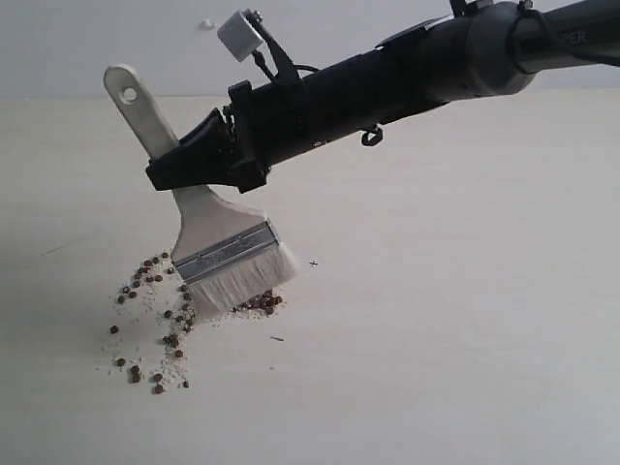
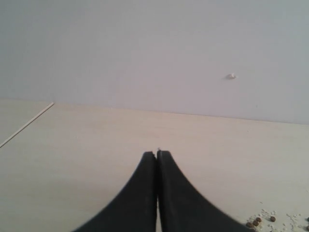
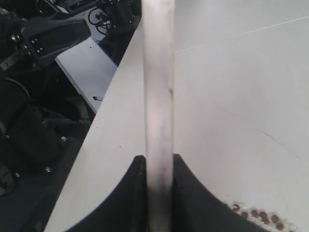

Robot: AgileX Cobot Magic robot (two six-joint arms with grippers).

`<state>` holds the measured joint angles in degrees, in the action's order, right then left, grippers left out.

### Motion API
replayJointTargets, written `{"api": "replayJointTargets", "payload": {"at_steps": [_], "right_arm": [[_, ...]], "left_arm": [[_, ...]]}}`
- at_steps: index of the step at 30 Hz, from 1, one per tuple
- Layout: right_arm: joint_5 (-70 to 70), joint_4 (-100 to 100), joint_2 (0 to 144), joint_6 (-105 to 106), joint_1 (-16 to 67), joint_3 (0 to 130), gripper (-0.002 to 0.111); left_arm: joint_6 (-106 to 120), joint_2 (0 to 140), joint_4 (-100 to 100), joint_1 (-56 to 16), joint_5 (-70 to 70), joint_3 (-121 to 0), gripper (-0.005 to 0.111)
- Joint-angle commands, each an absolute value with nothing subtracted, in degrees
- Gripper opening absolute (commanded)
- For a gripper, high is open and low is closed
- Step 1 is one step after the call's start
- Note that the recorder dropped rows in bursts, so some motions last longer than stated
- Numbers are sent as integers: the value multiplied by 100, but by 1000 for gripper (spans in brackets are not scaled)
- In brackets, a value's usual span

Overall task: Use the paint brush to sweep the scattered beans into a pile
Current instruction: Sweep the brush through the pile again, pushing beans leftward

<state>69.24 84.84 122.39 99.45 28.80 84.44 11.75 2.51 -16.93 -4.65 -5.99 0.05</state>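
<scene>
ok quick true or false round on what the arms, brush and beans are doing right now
1. The right gripper holds the paint brush by its wooden handle. True.
2. The left gripper is open. False: its jaws are shut together, with nothing between them.
3. The brush lies flat on the table. False: it is held tilted, handle up, bristles down by the beans.
4. The beans sit in one tidy heap. False: they are spread loosely around the bristles.
</scene>
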Motion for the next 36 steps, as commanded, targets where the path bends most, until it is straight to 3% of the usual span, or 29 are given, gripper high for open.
{"api": "replayJointTargets", "payload": {"at_steps": [1,5,10,18,28,36], "right_arm": [[6996,8650,12061,9818,3146,8215,0],[6747,8946,12021,10096,3656,7960,0],[4986,9951,12012,10650,4399,7724,0],[2626,9995,11817,11281,5512,7692,0],[2862,9995,11793,10711,5667,7703,0],[-221,9995,11360,9597,5667,7711,0]], "left_arm": [[1177,214,-1721,-461,-590,0,0],[1177,214,-1721,-461,-590,0,0],[1177,214,-1721,-461,-590,0,0],[1177,214,-1721,-461,-590,0,0],[1177,214,-1721,-461,-602,0,0],[1177,214,-1721,-461,-602,0,0]]}}
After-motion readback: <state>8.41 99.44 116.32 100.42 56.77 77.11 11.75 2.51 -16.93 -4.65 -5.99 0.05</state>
